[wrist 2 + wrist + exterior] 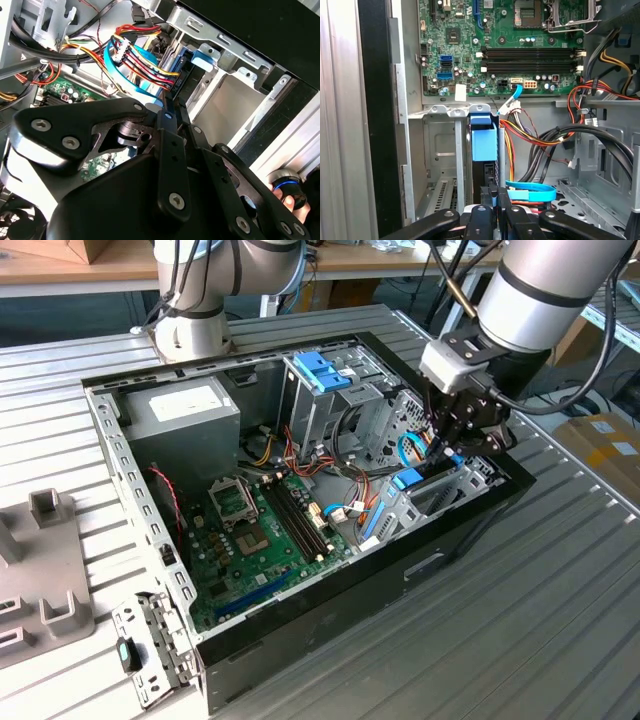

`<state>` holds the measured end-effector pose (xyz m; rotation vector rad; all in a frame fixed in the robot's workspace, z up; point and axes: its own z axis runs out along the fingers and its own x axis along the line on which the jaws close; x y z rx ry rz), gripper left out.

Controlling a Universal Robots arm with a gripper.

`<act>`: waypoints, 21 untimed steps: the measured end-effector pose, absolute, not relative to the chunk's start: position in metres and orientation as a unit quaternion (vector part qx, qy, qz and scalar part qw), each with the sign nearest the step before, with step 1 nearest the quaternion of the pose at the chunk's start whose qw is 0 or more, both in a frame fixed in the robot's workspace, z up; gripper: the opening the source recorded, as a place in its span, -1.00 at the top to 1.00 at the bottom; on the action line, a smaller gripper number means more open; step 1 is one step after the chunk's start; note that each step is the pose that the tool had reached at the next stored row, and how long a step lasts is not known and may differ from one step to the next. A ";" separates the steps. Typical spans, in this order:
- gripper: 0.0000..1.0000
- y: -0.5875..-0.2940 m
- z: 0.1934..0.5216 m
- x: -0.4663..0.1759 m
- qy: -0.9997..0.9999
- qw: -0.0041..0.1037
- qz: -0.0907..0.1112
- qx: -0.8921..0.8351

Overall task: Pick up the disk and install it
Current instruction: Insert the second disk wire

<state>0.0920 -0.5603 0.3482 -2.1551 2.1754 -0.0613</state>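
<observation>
The disk [408, 479] stands on edge in the metal bay at the open computer case's [330, 605] corner, on the exterior view's right. Its blue frame end [484, 142] shows in the first wrist view, with the dark body running back toward the fingers. My gripper [447, 445] hangs right over that bay. Both wrist views show the black fingers [492, 192] drawn close together, pinching the disk's thin blue-edged rim. In the second wrist view the gripper [170, 107] points at the bay, where the disk's blue tab [204, 55] sits by the metal rail.
A bundle of red, yellow and blue cables [530, 192] lies right beside the bay. A metal drive cage with a blue latch [322, 370], a grey power supply box [185, 415] and the motherboard [255, 530] fill the case. Grey fixtures [40, 570] stand on the exterior view's left. A hand [290, 200] shows near the case.
</observation>
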 end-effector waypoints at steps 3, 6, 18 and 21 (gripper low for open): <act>0.67 -0.560 0.347 0.092 0.709 0.040 -0.020 -0.704; 0.67 -0.559 0.347 0.092 0.709 0.039 -0.020 -0.704; 0.67 -0.559 0.341 0.092 0.708 0.039 -0.020 -0.705; 0.67 -0.559 0.340 0.092 0.708 0.039 -0.020 -0.705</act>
